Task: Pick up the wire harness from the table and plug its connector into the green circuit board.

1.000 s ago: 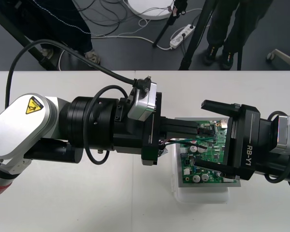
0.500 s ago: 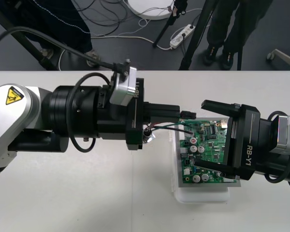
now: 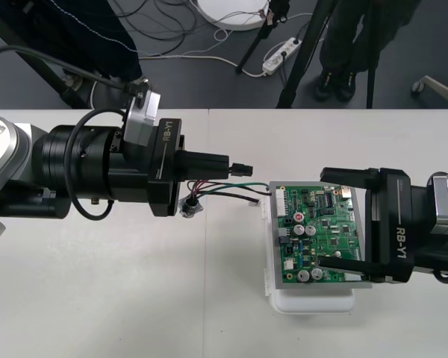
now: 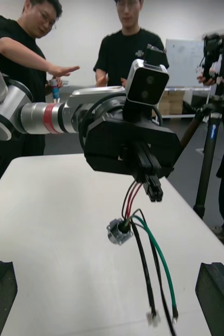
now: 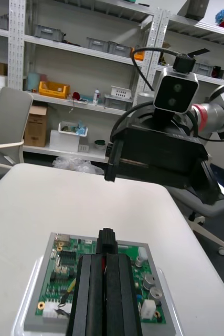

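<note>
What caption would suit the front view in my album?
Left gripper holds the harness by its plug beside the green circuit board, open right gripper high above the board's right side.

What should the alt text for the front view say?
The left hand holds the black plug just left of the green board, not plugged in. The wires trail toward the board and the socket hangs by the hand. The right hand is open high above the right side of the board on a white table.
</note>
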Robot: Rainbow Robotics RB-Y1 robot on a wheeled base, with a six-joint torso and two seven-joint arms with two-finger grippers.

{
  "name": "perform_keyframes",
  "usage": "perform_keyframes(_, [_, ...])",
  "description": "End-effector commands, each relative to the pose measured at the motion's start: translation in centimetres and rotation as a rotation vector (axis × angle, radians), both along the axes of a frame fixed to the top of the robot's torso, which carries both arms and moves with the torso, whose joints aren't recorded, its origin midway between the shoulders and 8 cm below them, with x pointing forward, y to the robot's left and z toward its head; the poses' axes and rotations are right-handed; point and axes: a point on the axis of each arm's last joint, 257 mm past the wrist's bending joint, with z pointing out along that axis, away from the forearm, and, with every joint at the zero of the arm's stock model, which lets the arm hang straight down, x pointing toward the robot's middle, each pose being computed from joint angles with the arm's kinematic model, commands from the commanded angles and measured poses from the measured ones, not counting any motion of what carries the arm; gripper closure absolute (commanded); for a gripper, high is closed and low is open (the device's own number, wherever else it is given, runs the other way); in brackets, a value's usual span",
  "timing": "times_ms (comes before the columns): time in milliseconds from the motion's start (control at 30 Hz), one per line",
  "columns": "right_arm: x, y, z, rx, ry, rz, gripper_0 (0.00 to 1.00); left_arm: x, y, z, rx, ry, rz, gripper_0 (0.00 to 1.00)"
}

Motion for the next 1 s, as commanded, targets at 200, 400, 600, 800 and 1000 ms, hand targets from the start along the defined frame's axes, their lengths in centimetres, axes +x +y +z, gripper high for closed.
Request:
perform_keyframes(200, [-0.8,-4.3,-1.7,-0.158,0.091,-0.052,0.00,-1.1,3.0,-3.0,0.030,-0.015,-0.069,1.00])
perform_keyframes(400, [-0.7,-7.3,-4.3,-0.250,0.159,-0.100,0.00,-0.7,3.6,-4.9,0.022,-0.031,-0.061,1.00])
perform_keyframes(600, [-0.1,-10.6,-6.1,-0.342,0.180,-0.134,0.00,-0.8,3.8,-6.7,0.041,-0.020,-0.060,1.00])
perform_keyframes(800, [0.4,-14.8,-8.3,-0.485,0.171,-0.146,0.00,-0.8,3.8,-8.1,0.053,-0.012,-0.051,1.00])
perform_keyframes(1000, [1.0,-19.2,-10.9,-0.629,0.174,-0.182,0.00,-0.6,3.6,-9.7,0.042,0.022,-0.053,1.00])
